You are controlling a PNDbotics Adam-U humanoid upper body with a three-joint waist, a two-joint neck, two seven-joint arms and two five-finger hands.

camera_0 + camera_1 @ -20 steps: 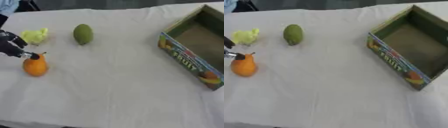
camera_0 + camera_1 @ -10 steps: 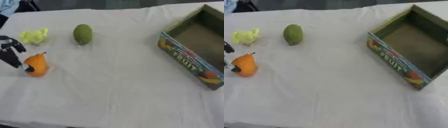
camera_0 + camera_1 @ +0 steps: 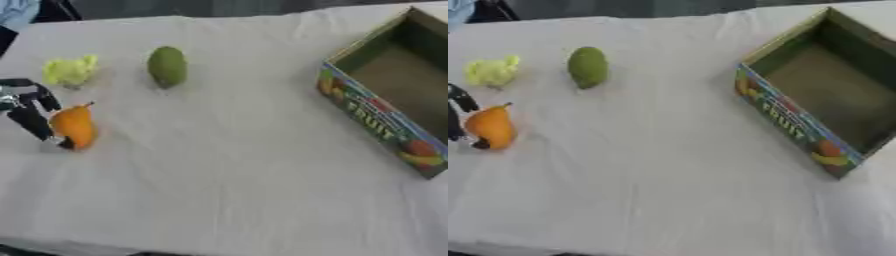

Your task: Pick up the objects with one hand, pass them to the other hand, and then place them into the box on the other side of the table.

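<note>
An orange pear-shaped fruit (image 3: 73, 126) lies on the white cloth at the left edge. My left hand (image 3: 26, 110) is beside it on its left, fingers spread and bent, one fingertip down by the fruit's lower end. A green oval fruit (image 3: 167, 66) rests further back, and a small yellow-green lumpy object (image 3: 68, 70) sits to its left. The open cardboard fruit box (image 3: 376, 118) stands at the right, its inside bare. My right hand shows in neither view.
The white cloth (image 3: 227, 165) covers the whole table, wide between the fruits and the box. A blue object (image 3: 19, 11) shows at the far left corner beyond the table.
My left hand has moved down to the left of the orange fruit; the fruit has tipped slightly and now lies next to the spread fingers.
</note>
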